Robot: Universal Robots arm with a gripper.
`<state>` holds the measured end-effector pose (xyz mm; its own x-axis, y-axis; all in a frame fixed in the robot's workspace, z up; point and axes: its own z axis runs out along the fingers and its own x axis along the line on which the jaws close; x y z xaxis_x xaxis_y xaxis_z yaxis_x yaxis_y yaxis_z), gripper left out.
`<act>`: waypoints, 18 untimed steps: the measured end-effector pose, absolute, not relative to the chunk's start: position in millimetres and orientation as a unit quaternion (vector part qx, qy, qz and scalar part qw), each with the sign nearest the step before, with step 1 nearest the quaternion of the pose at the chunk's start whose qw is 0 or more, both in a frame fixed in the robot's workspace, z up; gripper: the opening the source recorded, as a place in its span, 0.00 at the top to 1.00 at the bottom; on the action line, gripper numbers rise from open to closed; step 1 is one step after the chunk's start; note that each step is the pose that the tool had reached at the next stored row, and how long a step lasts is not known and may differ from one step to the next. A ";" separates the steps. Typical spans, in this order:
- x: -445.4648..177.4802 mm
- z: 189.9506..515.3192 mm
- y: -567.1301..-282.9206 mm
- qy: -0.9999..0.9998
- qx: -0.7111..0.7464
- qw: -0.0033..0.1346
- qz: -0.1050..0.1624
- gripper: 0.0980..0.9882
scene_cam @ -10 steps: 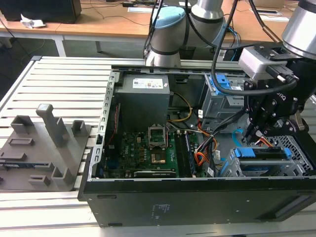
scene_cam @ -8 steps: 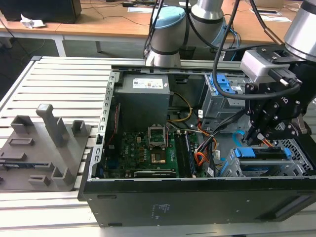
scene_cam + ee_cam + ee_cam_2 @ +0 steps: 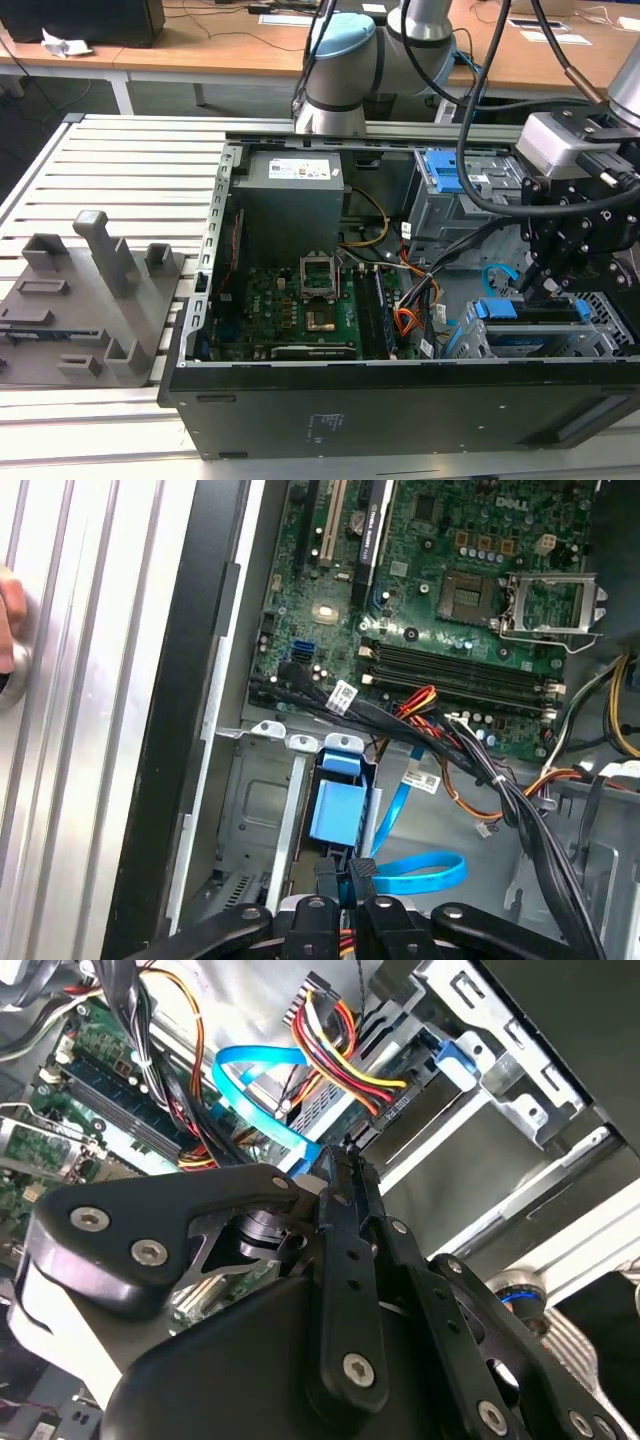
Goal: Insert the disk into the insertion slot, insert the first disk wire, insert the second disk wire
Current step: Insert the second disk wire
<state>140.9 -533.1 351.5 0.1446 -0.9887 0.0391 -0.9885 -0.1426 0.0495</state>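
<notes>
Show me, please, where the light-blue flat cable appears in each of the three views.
Exterior view: the light-blue flat cable curves up just to the exterior view's left of the claw.
Second wrist view: its loop lies just beyond the claw, next to the red and yellow wires.
First wrist view: its loop lies right beside the claw.
Shared landmark: the green motherboard.

Wooden desks (image 3: 200, 45) behind; ribbed aluminium table (image 3: 120, 170); dark floor.

A flat light-blue looped cable (image 3: 425, 872) lies beside the bright blue plastic carrier (image 3: 338, 810), below the green circuit board (image 3: 420, 600).
</notes>
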 end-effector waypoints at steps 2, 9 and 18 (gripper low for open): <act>141.0 350.8 -533.1 -0.670 0.741 0.031 -0.002 0.93; 150.4 347.0 -533.1 -0.691 0.722 0.032 -0.003 0.93; 151.6 343.1 -533.1 -0.692 0.721 0.031 -0.004 0.93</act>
